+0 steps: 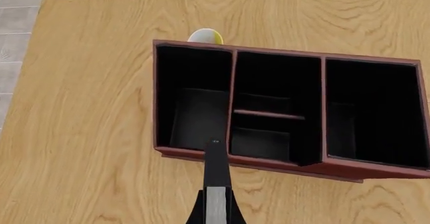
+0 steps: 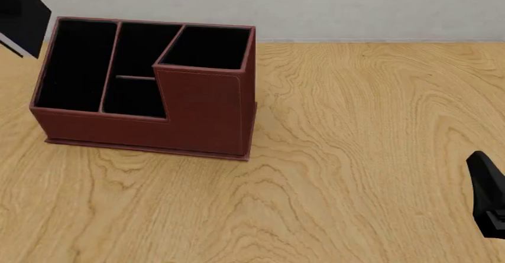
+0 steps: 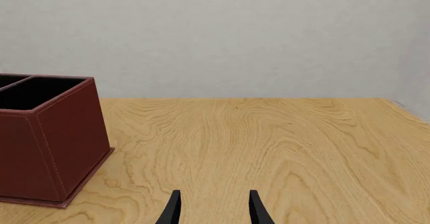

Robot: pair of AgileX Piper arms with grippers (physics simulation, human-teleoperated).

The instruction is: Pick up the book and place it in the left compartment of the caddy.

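Observation:
In the left wrist view I look down into the reddish-brown caddy (image 1: 336,167). My left gripper (image 1: 216,210) is shut on the book (image 1: 216,168), a thin black slab seen edge-on with a grey-white strip. The book's far tip hangs over the front wall of the left compartment (image 1: 195,108), close to the divider. In the front view the caddy (image 2: 205,115) stands at the far left, its left compartment (image 2: 75,68) bare, and the book (image 2: 20,15) shows as a black slab at the top left corner. My right gripper (image 3: 213,211) is open with nothing in it, low at the right (image 2: 488,195).
A small round yellow-and-white object (image 1: 205,35) peeks out behind the caddy's back wall. Two small middle cells (image 1: 269,123) and the tall square cell (image 2: 207,47) sit right of the long slot. The table edge (image 1: 37,43) and tiled floor lie beyond. A grey wall backs the table.

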